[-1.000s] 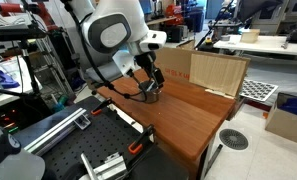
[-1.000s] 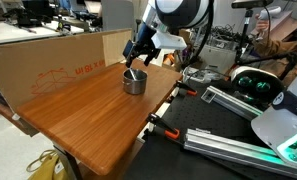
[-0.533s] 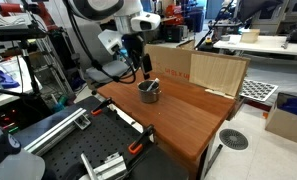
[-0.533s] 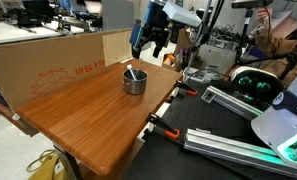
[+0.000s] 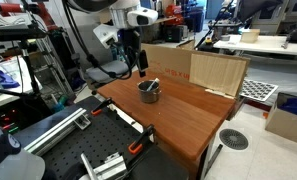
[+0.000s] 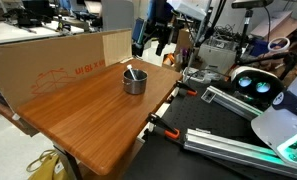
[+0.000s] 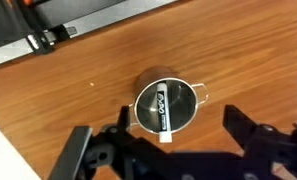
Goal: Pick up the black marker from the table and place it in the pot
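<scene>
The gripper hangs with its jaws spread wide and nothing between them, which the wrist view shows plainly. A second ago it was down at the pot's mouth, half a second ago it was already lifting, and now it stands higher again in both exterior views, well clear of everything under it. To my eye that is the release done and the arm backing away, not a new reach.

Almost straight below the open jaws sits the pot, upright on the table. The black marker is inside it, lying across the dark interior with its whitish end toward the rim nearest the gripper. In an exterior view it shows as a thin stick leaning up against the rim. Nothing else is in the pot that I can see.

So the marker is off the wood and in the pot, and I judge the task as good as finished, with only the withdrawal left.

Farther out from the gripper, past the pot, a cardboard panel stands along the table's far edge.
</scene>
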You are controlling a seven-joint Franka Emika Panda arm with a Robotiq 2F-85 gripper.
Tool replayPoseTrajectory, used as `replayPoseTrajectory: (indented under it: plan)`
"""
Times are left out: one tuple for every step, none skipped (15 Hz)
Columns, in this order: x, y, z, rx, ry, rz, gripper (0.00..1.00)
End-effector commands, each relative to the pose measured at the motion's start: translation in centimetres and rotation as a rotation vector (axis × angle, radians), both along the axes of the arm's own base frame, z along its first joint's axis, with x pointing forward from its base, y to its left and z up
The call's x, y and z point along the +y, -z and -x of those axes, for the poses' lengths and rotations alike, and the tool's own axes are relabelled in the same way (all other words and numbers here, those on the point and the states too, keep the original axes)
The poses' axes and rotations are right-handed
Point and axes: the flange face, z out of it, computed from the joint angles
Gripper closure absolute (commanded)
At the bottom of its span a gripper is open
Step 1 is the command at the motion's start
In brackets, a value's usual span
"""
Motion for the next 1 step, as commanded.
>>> replayPoseTrajectory:
  plan:
    - [0.00, -0.05, -0.02, 0.000, 0.000, 0.000, 0.00]
